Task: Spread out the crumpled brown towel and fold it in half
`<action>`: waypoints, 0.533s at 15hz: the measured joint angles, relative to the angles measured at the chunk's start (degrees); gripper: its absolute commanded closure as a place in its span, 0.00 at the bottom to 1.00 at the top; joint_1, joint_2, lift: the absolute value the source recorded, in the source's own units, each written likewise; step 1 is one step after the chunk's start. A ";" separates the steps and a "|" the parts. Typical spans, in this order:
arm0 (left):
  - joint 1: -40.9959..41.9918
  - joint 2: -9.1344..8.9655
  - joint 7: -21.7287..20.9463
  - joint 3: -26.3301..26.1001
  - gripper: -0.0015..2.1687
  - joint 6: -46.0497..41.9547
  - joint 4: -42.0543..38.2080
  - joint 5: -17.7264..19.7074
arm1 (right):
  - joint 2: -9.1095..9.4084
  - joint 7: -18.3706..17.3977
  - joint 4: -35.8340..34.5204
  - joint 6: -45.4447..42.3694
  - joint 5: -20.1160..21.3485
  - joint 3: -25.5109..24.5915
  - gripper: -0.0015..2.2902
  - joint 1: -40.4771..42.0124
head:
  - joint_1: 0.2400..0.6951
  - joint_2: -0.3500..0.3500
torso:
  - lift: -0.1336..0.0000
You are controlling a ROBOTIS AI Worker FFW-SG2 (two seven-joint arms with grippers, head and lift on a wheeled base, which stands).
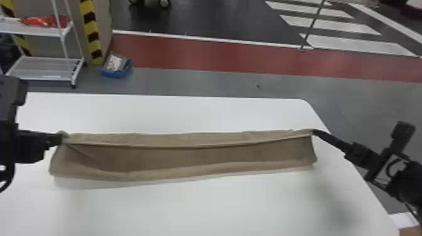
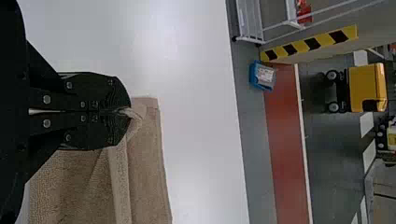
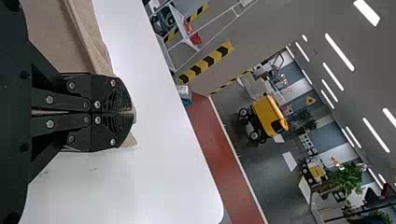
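The brown towel (image 1: pixel 194 157) stretches left to right between the left gripper (image 2: pixel 125 112) and right gripper (image 3: pixel 128 113), each pinching a corner.

Blocky black left arm (image 1: pixel 8 103) at nine o'clock, black right arm (image 1: pixel 408 183) at four — looped black cable (image 1: pixel 12 175); flat black left hand (image 1: pixel 63 137), matching right hand (image 1: pixel 314 131) — round silver screws (image 2: pixel 46 99).

Brown towel (image 1: pixel 201 158) partly hidden inside the right end effector (image 1: pixel 315 131)
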 measured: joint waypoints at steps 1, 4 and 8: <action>-1.11 0.03 0.00 -0.49 0.63 -0.50 1.24 -0.06 | -0.01 -0.24 0.70 -0.34 0.12 0.04 0.61 -0.37 | 1.00 0.20 | 0.08; -3.94 0.06 -0.22 -1.86 0.63 -1.13 4.06 -1.08 | -0.20 -0.59 2.77 -1.36 1.03 0.31 0.60 -1.83 | 1.00 0.19 | 0.08; -6.14 0.04 0.05 -4.07 0.63 -1.32 7.33 -3.95 | -0.21 -1.99 5.72 -4.19 2.48 3.42 0.60 -4.21 | 1.00 0.21 | 0.08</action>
